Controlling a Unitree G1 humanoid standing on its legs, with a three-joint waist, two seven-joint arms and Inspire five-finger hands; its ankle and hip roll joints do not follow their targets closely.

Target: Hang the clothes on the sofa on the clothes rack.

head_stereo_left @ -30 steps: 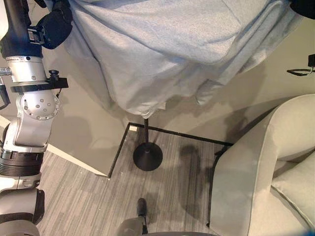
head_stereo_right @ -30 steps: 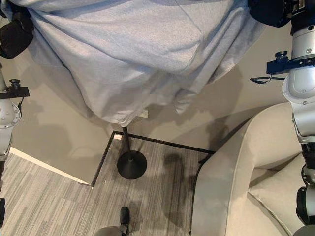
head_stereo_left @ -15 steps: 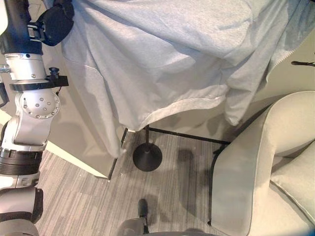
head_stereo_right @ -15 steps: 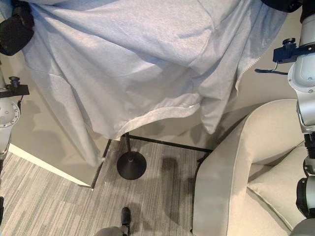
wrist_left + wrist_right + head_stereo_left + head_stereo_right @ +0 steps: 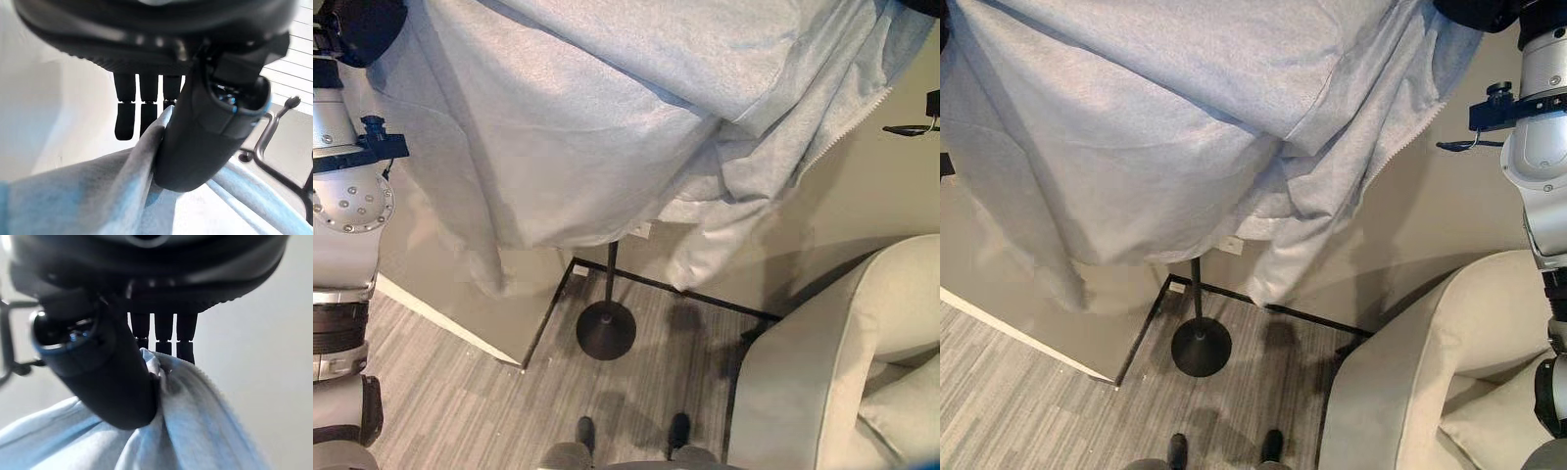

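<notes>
Fingers (image 5: 128, 115) of left hand (image 5: 205, 127) and right hand (image 5: 98, 377) pinched grey garment (image 5: 607, 117); soft, light, droopy, best gripped at edges.

rack pole (image 5: 611, 274) under hanging garment (image 5: 607, 117), sofa (image 5: 822, 372) close right

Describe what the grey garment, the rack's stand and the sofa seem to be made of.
Garment: soft grey knit, likely cotton jersey or fleece; heathered, folds loosely, zipper teeth along one edge.
Rack's stand: matte black, probably painted metal; thin pole on round base.
Sofa: beige upholstery, smooth and matte, fabric or faux leather.
</notes>
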